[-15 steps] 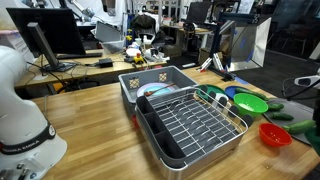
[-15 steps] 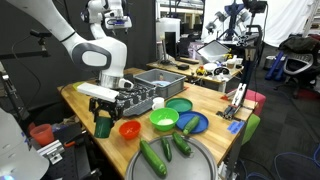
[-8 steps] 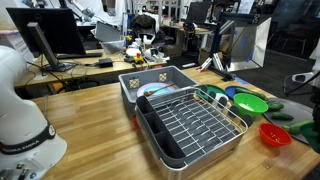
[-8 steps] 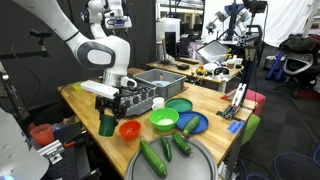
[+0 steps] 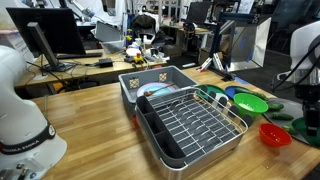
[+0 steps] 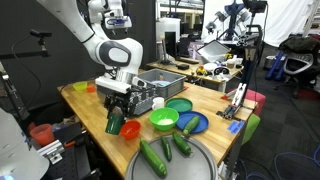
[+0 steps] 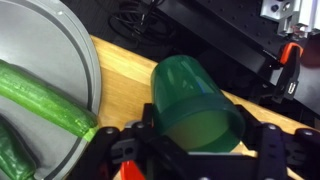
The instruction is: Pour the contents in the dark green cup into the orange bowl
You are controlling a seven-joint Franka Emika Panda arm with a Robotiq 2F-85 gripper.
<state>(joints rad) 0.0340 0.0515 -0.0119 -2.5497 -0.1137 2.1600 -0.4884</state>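
You had the gripper (image 6: 115, 119) clamped on the dark green cup (image 6: 113, 124), its fingers pressing on opposite sides of the cup wall. In an exterior view the cup sat left of centre in the frame, lifted off the wooden table (image 6: 80, 100) and tipped away from upright. It hung just above and left of the orange bowl (image 6: 130, 130). I could not tell whether cup and bowl touched.

In the wrist view the cup (image 7: 192, 100) filled the middle of the frame, with the gripper (image 7: 200, 142) coming in from the bottom edge. The cup's long axis ran on a diagonal: the narrower end pointed to the upper left, and the wider round end faced the lower right, toward the camera. I could not make out anything inside it. A cucumber (image 7: 45, 100) lay at the left edge, on a round grey tray (image 7: 50, 45).

In an exterior view the orange bowl (image 5: 274, 134) rested at the lower right of the frame, right of the dish rack (image 5: 190, 122) and below the bright green bowl (image 5: 250, 102). The cup itself was too hard to pick out there.
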